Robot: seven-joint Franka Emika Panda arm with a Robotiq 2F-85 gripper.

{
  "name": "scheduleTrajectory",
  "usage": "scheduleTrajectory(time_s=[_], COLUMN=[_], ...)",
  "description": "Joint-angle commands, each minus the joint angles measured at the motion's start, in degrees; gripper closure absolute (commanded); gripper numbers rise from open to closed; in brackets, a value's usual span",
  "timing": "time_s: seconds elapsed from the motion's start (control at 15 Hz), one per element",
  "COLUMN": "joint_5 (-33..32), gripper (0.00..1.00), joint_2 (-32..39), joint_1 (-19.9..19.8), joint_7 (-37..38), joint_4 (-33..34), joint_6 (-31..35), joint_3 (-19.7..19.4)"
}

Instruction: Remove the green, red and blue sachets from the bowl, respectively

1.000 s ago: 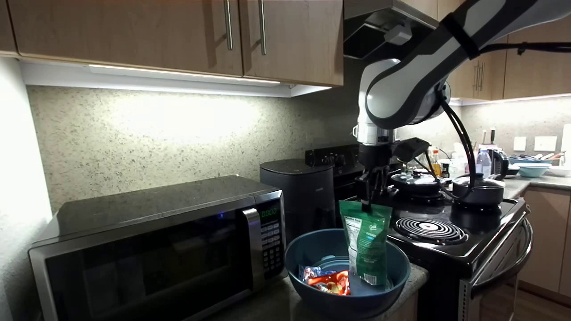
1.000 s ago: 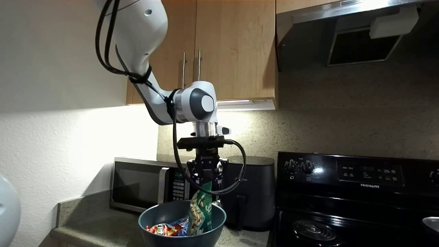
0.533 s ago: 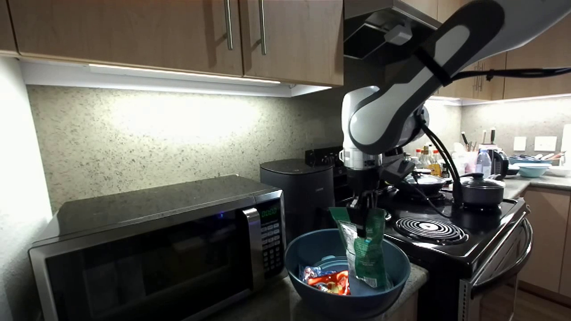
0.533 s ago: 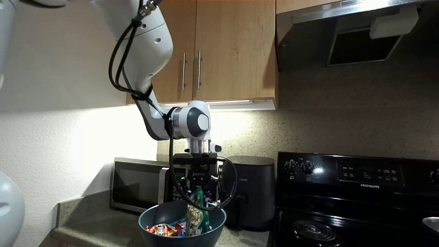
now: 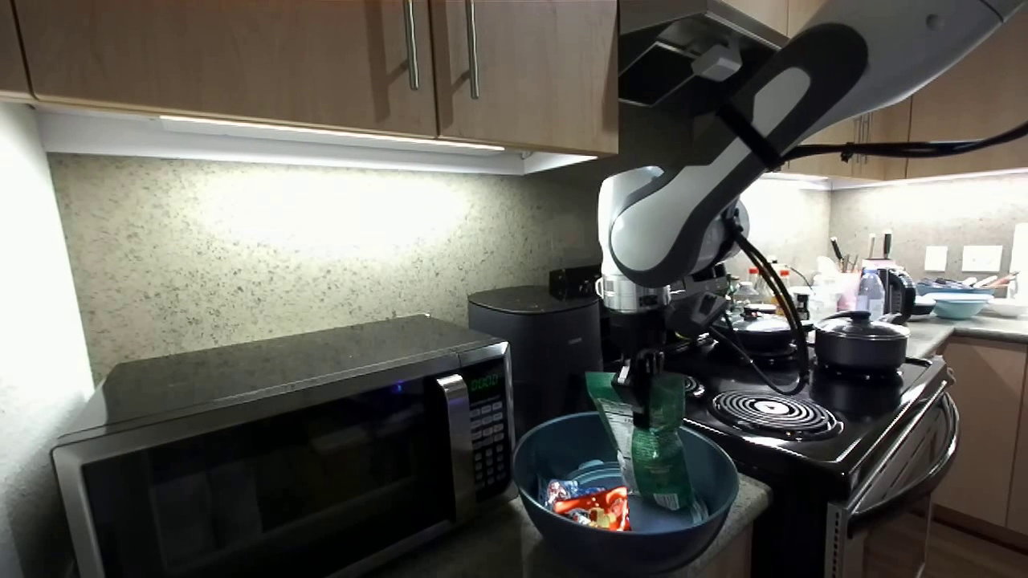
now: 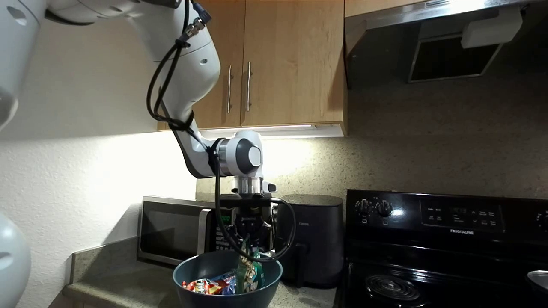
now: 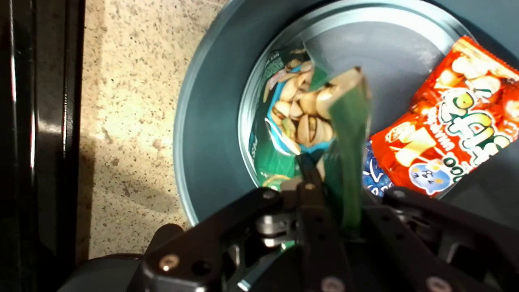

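Note:
The green sachet stands in the blue-grey bowl, its upper part pinched and creased by my gripper. In the wrist view a folded flap of it rises between the fingers and hides one fingertip. Seen in an exterior view, the gripper points down over the bowl, and the green sachet bunches around the fingertips. The red sachet lies flat on the bowl's floor. Beneath it the blue sachet shows only in part; in an exterior view the blue sachet sits beside the green one.
A microwave and a dark air fryer stand close to the bowl. The stove with pots borders the speckled counter. Wooden cabinets hang above the counter.
The gripper has come down and shifted toward the microwave side, and its fingers have closed on the green sachet, which now looks more crumpled. The red and blue sachets lie as before.

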Motion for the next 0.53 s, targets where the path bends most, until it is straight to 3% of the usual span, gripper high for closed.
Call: scheduleTrajectory(time_s=[0.0, 0.47], joint_5=[-3.0, -8.6], gripper=[0.93, 0.93], joint_2=[-4.3, -13.0], joint_1=[-0.2, -1.8], joint_7=[3.9, 11.9], joint_4=[-1.1, -3.7], joint_6=[1.2, 2.7], joint_3=[-0.5, -1.9])
